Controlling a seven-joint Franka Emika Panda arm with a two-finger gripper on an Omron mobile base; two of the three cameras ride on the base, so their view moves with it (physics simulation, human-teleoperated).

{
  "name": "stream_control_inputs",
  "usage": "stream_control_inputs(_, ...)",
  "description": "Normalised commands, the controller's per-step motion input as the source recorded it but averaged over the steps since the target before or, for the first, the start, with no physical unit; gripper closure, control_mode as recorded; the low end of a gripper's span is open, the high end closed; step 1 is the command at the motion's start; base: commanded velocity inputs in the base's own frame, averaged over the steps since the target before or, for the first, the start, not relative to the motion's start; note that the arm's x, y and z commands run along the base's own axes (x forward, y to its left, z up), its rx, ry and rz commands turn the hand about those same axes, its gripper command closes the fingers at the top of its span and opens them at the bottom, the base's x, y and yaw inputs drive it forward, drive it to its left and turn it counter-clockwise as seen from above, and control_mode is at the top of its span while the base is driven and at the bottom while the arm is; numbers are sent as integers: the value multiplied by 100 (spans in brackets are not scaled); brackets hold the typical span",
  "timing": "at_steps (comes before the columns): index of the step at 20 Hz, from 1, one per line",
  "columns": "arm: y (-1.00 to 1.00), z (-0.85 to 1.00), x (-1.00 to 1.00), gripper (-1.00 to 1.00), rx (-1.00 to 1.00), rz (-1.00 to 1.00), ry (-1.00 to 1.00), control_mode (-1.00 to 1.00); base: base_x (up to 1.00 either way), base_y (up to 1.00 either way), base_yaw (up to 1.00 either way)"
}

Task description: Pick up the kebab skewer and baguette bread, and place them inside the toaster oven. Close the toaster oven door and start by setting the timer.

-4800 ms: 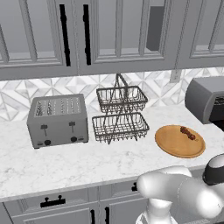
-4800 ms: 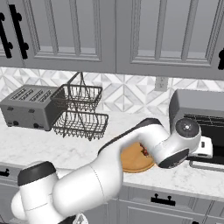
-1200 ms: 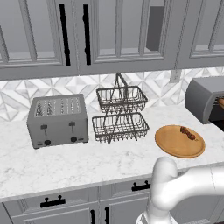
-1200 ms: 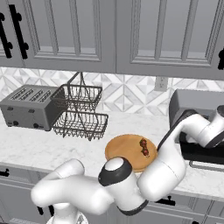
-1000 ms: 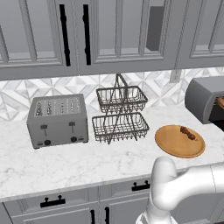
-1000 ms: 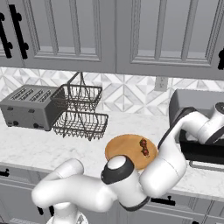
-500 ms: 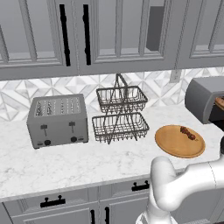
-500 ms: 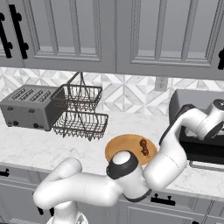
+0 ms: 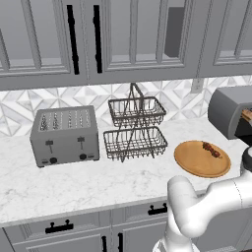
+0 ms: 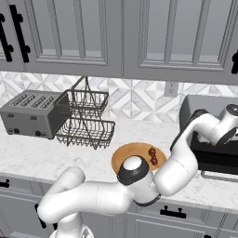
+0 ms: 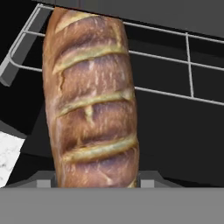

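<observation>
The baguette bread [image 11: 92, 100], golden-brown with a slashed crust, stands between my fingertips; my gripper [image 11: 94, 179] is shut on its lower end. It hangs over the wire rack [image 11: 175, 57] in the dark opening of the toaster oven [image 10: 200, 104]. In the right base view my hand [image 10: 227, 128] reaches into that opening. The toaster oven door [image 10: 214, 160] lies folded down and open. The kebab skewer [image 9: 211, 149] rests on the round wooden board [image 9: 194, 160], left of the toaster oven [image 9: 227, 109].
A grey slot toaster [image 9: 64, 135] stands at the left of the marble counter [image 9: 74, 182]. A two-tier wire basket [image 9: 135, 130] sits between it and the board. Upper cabinets hang close above the oven.
My hand has risen from in front of the oven door and carried the baguette into the oven opening. Over the last second it edged a little farther in.
</observation>
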Motion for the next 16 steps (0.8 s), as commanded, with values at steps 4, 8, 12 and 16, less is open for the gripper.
stream_control_inputs(4,-6,0,28,100,1,0,0,-100,0,0,0)
stream_control_inputs(8,8,-2,9,100,0,0,-6,-100,0,0,0)
stream_control_inputs(12,37,-13,0,100,0,0,-1,-100,0,0,0)
stream_control_inputs(16,32,-16,1,100,0,0,0,-100,0,0,0)
